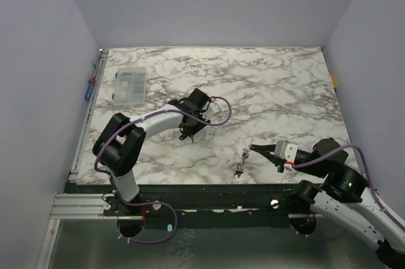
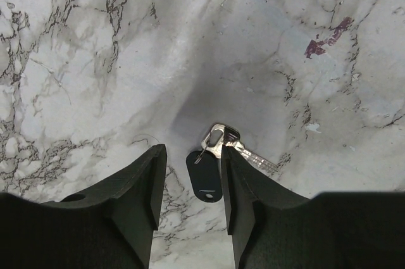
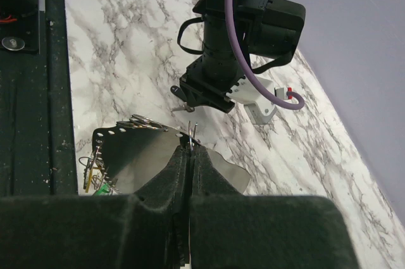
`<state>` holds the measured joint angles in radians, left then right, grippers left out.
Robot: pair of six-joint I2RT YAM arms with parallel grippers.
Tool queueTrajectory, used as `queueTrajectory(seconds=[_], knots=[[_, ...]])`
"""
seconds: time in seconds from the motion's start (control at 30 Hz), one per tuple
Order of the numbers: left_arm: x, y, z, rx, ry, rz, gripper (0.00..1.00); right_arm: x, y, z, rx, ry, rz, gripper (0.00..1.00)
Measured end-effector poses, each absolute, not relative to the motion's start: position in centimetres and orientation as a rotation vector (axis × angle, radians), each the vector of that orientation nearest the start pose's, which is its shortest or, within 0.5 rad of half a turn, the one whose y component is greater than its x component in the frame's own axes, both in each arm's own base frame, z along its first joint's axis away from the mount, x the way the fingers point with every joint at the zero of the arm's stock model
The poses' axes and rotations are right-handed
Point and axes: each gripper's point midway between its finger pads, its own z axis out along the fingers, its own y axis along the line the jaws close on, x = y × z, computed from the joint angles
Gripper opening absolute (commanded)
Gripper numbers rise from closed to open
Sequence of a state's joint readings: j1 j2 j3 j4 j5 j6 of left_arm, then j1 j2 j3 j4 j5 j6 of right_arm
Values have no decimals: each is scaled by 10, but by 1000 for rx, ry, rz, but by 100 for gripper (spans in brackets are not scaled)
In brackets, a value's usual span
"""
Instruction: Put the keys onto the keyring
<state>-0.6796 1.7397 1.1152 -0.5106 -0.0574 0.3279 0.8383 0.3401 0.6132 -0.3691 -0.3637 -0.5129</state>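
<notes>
My left gripper (image 2: pixel 193 158) is open, low over the marble table (image 1: pixel 278 92). A silver key (image 2: pixel 235 147) with a dark oval tag (image 2: pixel 204 177) lies flat between its fingertips, close to the right finger (image 2: pixel 237 187). In the top view this gripper (image 1: pixel 188 131) is at the table's middle. My right gripper (image 3: pixel 192 147) is shut on the thin silvery keyring (image 3: pixel 193 131), seen edge-on and poking out above the fingertips. Keys with yellow and green heads (image 3: pixel 93 179) hang at the left below it. In the top view the right gripper (image 1: pixel 257 149) holds the hanging keys (image 1: pixel 240 166) near the front edge.
A clear plastic compartment box (image 1: pixel 130 85) stands at the far left of the table. The left arm's wrist and its purple cable (image 3: pixel 253 73) show ahead in the right wrist view. A black rail (image 1: pixel 190 190) runs along the table's near edge.
</notes>
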Motion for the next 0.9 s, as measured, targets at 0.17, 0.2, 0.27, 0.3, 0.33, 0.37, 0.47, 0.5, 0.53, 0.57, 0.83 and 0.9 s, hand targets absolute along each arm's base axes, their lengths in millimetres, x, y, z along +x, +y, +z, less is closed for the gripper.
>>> queueTrajectory(seconds=[0.17, 0.2, 0.27, 0.3, 0.33, 0.37, 0.47, 0.5, 0.53, 0.57, 0.83, 0.9], knots=[[304, -211, 31, 1291, 2383, -29, 39, 123, 201, 266, -1259, 1125, 548, 1], [303, -211, 28, 1295, 2389, -31, 36, 123, 201, 266, -1259, 1125, 548, 1], [304, -212, 27, 1299, 2389, -41, 28, 123, 201, 266, -1259, 1125, 548, 1], [303, -213, 26, 1301, 2390, -45, 24, 123, 201, 266, -1259, 1126, 547, 1], [303, -214, 26, 1302, 2389, -49, 22, 123, 201, 266, -1259, 1125, 548, 1], [303, -214, 25, 1304, 2390, -51, 20, 123, 201, 266, -1259, 1125, 548, 1], [305, -216, 25, 1306, 2386, -56, 15, 123, 201, 266, -1259, 1126, 548, 1], [305, -216, 25, 1306, 2385, -58, 13, 123, 201, 266, -1259, 1126, 548, 1], [305, -216, 25, 1307, 2386, -59, 11, 123, 201, 266, -1259, 1126, 548, 1], [305, -216, 25, 1307, 2386, -59, 6, 123, 201, 266, -1259, 1126, 548, 1], [303, -218, 26, 1311, 2390, -81, 0, 123, 201, 267, -1258, 1125, 548, 1], [302, -219, 26, 1304, 2396, -89, 0, 123, 201, 267, -1258, 1125, 548, 1]])
